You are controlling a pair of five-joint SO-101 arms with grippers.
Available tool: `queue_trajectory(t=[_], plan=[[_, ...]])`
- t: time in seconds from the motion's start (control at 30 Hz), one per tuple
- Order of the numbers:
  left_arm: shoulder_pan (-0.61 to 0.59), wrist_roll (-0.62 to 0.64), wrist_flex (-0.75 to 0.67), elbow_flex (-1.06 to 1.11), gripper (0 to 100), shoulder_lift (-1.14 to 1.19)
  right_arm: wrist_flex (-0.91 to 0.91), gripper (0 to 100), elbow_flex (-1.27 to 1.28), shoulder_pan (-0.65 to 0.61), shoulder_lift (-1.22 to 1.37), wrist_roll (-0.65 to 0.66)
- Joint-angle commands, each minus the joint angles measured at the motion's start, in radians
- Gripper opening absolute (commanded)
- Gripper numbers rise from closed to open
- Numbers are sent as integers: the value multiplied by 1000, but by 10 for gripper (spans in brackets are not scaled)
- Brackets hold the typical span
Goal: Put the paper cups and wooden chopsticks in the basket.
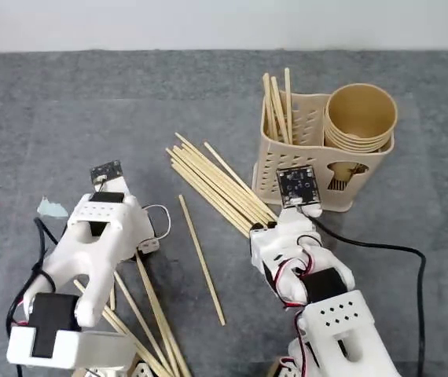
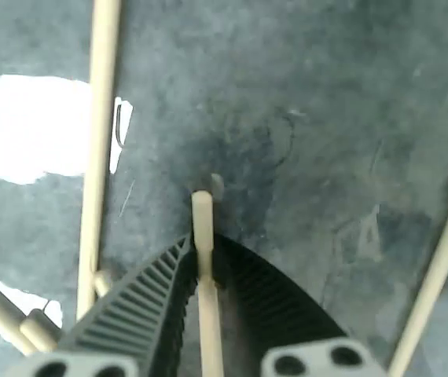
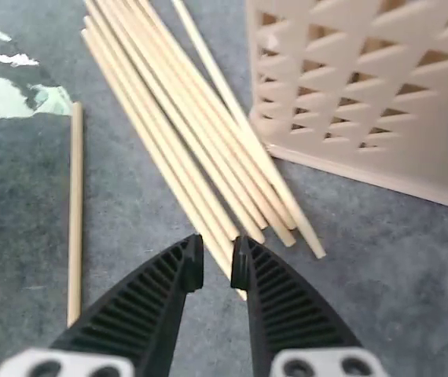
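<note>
Grey counter (image 1: 67, 110). Beige basket (image 1: 275, 169) stands upright at back right. Stacked paper cups (image 1: 361, 118) sit in its right compartment, and a few upright chopsticks (image 1: 275, 106) stick out of the left one. A loose bundle (image 1: 216, 184) of chopsticks lies fanned on the counter just left of the basket. Its near ends reach the right claw (image 3: 217, 259), whose jaws are slightly apart with one stick end in the gap. Single stick (image 1: 202, 259) lies alone between the arms. More sticks (image 1: 149, 314) lie under the left arm. Left claw (image 2: 202, 251) is clamped on the gripped chopstick (image 2: 202, 208), whose end pokes out past the fingertips.
</note>
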Motion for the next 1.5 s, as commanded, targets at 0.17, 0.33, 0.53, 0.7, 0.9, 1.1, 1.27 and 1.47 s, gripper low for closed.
queue_trajectory(t=[0.17,0.33,0.53,0.7,0.9,1.1,1.27,1.47], plan=[[-9,38,-9,-131,12,29,-22,75,-12,45,-24,-12],[-11,38,129,-318,12,29,-22,75,-12,47,-24,-12],[-11,38,325,-595,12,29,-21,75,-12,48,-24,-11],[-11,37,430,-839,12,29,-13,75,-12,48,-24,-6],[-3,37,491,-1171,12,31,-12,75,-12,48,-24,-5],[18,38,436,-1483,12,40,18,75,-11,31,-24,-5],[57,112,301,-1581,12,40,73,75,-8,-82,-24,-5],[126,150,126,-1586,12,41,114,75,-6,-127,-24,-3]])
